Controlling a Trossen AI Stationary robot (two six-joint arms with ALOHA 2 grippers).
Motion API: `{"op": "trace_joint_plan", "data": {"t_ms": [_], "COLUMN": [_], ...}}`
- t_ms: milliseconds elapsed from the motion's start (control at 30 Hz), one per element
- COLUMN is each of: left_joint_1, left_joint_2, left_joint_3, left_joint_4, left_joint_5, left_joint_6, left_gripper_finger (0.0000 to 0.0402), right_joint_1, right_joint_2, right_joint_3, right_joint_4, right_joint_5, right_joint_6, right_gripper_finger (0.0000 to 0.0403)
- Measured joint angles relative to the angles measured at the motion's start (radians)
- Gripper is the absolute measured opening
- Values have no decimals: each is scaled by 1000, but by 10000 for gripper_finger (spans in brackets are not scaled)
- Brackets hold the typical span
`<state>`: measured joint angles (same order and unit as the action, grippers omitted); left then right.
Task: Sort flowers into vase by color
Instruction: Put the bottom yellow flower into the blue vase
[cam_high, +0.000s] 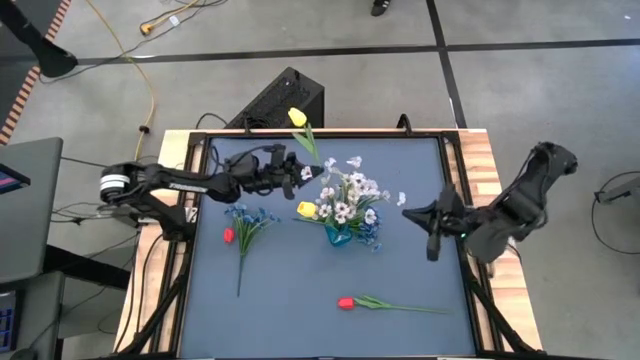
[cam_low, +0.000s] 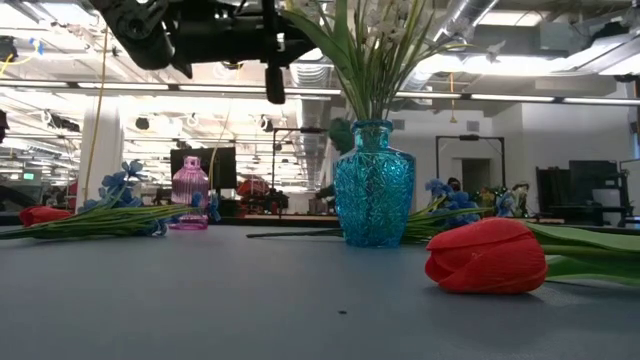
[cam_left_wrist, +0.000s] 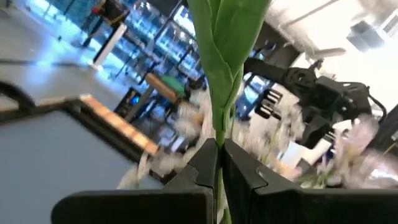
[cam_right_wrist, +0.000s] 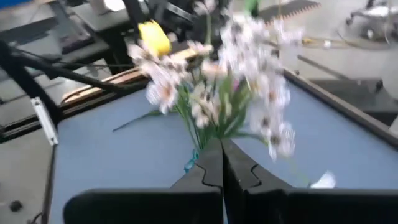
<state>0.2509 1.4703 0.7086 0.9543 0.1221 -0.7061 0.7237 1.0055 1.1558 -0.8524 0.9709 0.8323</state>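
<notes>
On the dark blue tabletop (cam_high: 300, 300), the blue glass vase (cam_high: 338, 236) mid-top, crowded with white sprigs, could tip if nudged; the left tool (cam_high: 291, 163), clamped on a yellow tulip's stem (cam_high: 298, 118) near the far edge, might drop it; the right tool (cam_high: 432, 252) hangs shut and empty

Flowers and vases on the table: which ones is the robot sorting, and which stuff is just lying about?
For the job:
- yellow tulip, stem pinched in the left end effector
- blue glass vase holding white sprigs
- red tulip lying on the mat
- blue sprigs lying on the mat
- pink vase

Just lying about:
- yellow cable on the floor
- right end effector, shut, empty
</notes>
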Motion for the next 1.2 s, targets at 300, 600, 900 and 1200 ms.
{"op": "trace_joint_plan", "data": {"t_ms": [300, 600, 900, 1200], "left_joint_1": [-23, -89, -95, -36], "left_joint_2": [3, 4, 4, 4], "left_joint_3": [0, 0, 0, 0], "left_joint_4": [-4, -24, 12, 86], "left_joint_5": [-20, -74, -101, -36], "left_joint_6": [6, 69, 123, 118], "left_gripper_finger": [0, 0, 0, 0], "right_joint_1": [-33, -52, -73, -73], "right_joint_2": [-3, -4, -4, -4], "right_joint_3": [-127, -133, -133, -133], "right_joint_4": [173, 229, 240, 240], "right_joint_5": [-34, -30, -31, -35], "right_joint_6": [68, -27, -56, -55], "right_gripper_finger": [38, 27, 28, 35]}}
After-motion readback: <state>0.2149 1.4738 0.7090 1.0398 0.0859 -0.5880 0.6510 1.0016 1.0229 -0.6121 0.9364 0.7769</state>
